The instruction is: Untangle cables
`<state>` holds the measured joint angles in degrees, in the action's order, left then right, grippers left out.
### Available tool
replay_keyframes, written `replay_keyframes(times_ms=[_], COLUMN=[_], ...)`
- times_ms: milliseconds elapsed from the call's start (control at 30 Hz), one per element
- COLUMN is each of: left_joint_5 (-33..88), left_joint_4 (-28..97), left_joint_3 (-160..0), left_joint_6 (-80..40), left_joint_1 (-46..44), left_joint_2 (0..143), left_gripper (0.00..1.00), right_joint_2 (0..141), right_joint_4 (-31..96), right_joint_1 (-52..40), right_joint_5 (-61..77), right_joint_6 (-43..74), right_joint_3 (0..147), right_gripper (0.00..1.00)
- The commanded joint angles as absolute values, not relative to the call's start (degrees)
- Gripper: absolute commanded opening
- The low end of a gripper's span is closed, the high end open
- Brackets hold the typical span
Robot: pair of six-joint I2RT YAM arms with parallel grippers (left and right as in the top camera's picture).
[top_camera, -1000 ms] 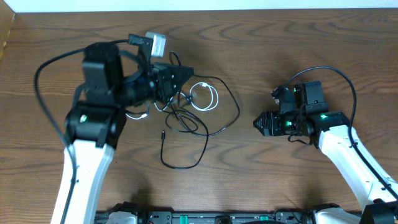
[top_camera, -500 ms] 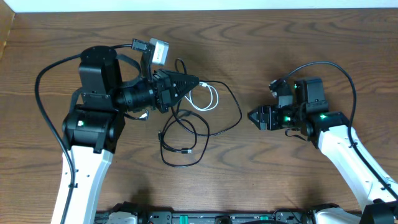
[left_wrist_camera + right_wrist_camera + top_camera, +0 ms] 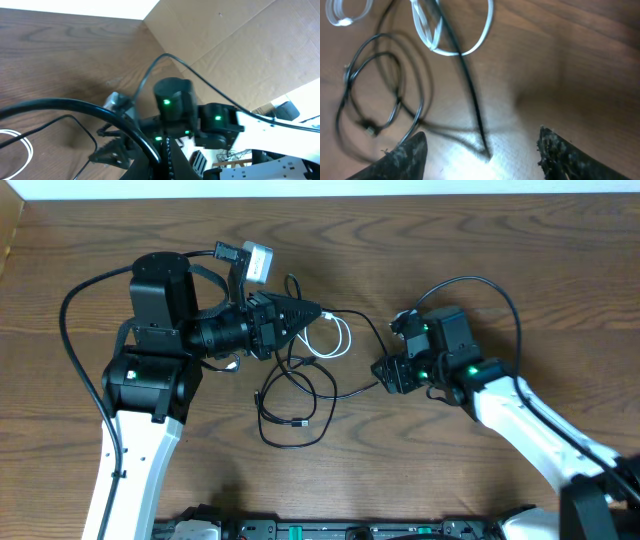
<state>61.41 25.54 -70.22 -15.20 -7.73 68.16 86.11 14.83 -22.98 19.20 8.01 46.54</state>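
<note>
Right hand (image 3: 383,375) is sitting further left than a second ago, now just beside the outer bend of the thin black cable (image 3: 468,85) on the brown wood-grain worktop (image 3: 480,260). The black loops are also lying differently than they were a second ago, drawn down and toward the middle.

I am reading the left hand (image 3: 308,312) as pinched to a point, and it seems to be holding a stretch of the thin black cable; in its own wrist view a blurred black strand is arcing close past the lens and running down between the fingers. The right hand is spread wide, its dark fingers (image 3: 405,157) well apart, gripping nothing, with the black strand running up the worktop between them.

I am judging the task as far from done. The thin white cable (image 3: 427,30) is lying coiled just right of the left hand, and black strands are crossing over or under it; I cannot tell which. Below it the black cable is doubling back on itself in several overlapping loops, one small plug lying inside them. Nothing is separated yet: the two cords are sharing one heap in the middle of the worktop.

I am finding no readable writing or brand anywhere. A silver-white block (image 3: 256,260) on the left arm is showing no legible marking, and small green lights (image 3: 470,367) are glowing on the right arm.
</note>
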Motion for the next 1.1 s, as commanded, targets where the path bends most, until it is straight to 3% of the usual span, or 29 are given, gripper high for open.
replay_keyframes(times_ms=[0, 100, 133, 500, 700, 833, 1067], left_joint_5=[62.50, 62.06, 61.80, 40.97, 39.77, 39.77, 39.79], left_joint_4=[26.09, 26.68, 26.81, 37.91, 42.02, 42.85, 43.33], left_joint_3=[-70.48, -70.48, -70.46, -70.35, -70.35, -70.30, -70.19], left_joint_6=[-15.11, -15.09, -15.07, -15.09, -15.07, -15.09, -15.09], left_joint_1=[-7.86, -7.86, -7.86, -7.86, -7.86, -7.86, -7.86], left_joint_2=[68.16, 68.16, 68.16, 69.71, 72.01, 73.78, 75.18], left_gripper=[0.07, 0.08, 0.07, 0.07, 0.07, 0.07, 0.08], right_joint_2=[90.59, 92.60, 92.64, 81.14, 67.68, 58.39, 56.42], right_joint_4=[11.46, 9.82, 9.87, 14.02, 9.93, 6.44, 16.99], right_joint_1=[-23.35, -23.35, -23.33, -18.17, -14.11, -12.47, -12.40], right_joint_5=[16.75, 20.10, 20.47, 21.91, 30.41, 28.18, 23.44], right_joint_6=[13.15, 14.15, 14.20, 14.13, 14.48, 15.38, 10.37], right_joint_3=[46.26, 46.28, 46.28, 48.73, 53.76, 56.45, 56.42], right_gripper=[0.49, 0.09, 0.01, 0.01, 0.01, 0.01, 0.01])
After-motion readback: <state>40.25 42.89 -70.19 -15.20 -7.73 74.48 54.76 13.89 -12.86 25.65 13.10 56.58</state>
